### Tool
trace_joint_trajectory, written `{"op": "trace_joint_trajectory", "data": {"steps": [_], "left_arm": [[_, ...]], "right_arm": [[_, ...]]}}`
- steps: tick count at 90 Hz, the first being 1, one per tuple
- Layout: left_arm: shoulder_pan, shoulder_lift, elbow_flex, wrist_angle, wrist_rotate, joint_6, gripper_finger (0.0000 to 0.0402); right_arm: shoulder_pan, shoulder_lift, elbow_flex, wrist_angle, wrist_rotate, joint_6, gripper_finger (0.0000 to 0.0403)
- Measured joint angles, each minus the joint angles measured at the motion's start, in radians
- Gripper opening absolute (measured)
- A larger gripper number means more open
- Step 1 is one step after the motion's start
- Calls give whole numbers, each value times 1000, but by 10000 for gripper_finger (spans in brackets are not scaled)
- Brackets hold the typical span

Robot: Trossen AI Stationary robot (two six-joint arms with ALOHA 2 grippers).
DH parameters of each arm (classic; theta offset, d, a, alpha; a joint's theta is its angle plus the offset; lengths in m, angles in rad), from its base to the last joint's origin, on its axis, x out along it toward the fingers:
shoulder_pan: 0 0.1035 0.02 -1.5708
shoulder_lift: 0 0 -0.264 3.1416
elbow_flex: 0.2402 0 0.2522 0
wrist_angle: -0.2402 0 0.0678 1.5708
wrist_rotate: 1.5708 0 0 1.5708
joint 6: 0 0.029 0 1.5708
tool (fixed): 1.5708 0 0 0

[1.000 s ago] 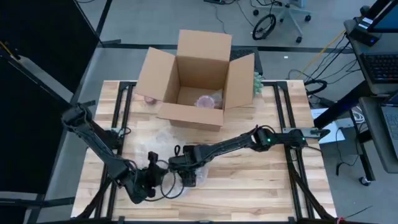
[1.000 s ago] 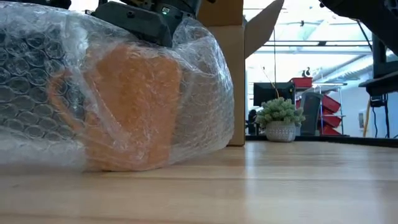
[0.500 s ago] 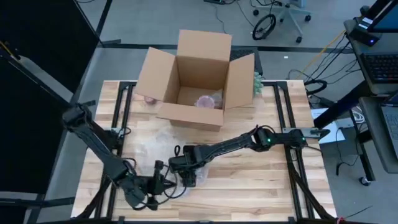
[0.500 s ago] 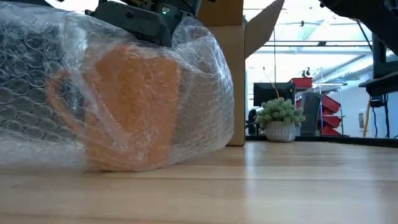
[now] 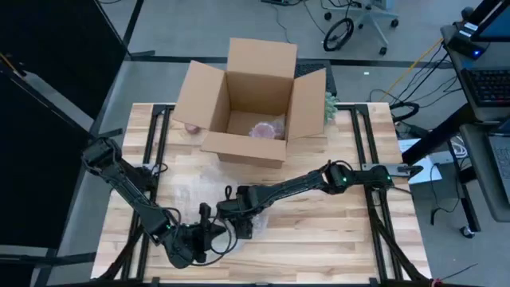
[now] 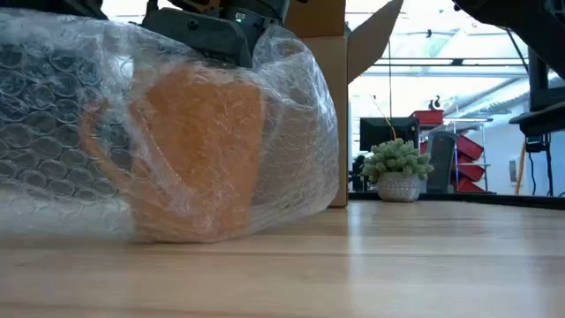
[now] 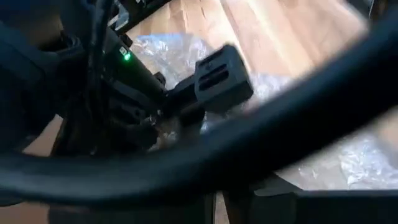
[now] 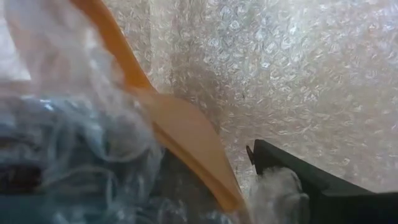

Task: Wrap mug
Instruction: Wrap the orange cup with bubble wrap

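Pressing down on the bundle, our right pincer sits over the orange mug, seemingly clamped on the bubble wrap around it. Just beside it, our left pincer waits; we cannot tell whether its fingers are parted. We judge the wrapping half done: the next move calls for folding the loose sheet snug. Farther off stands the cardboard box on the tabletop.

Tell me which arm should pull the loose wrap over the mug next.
Probably the left. The right gripper sits on top of the bubble-wrapped mug, pinning it. The left gripper is just beside it, near the loose bubble wrap, and looks free to pull.
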Motion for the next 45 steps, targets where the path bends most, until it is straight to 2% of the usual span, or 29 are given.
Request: {"op": "trace_joint_trajectory", "data": {"steps": [26, 45], "left_arm": [[-1, 0, 0, 16, -10, 2, 2], [-1, 0, 0, 18, -9, -2, 2]], "right_arm": [[11, -23, -2, 6, 1, -32, 178], [11, -43, -2, -22, -49, -52, 192]]}}
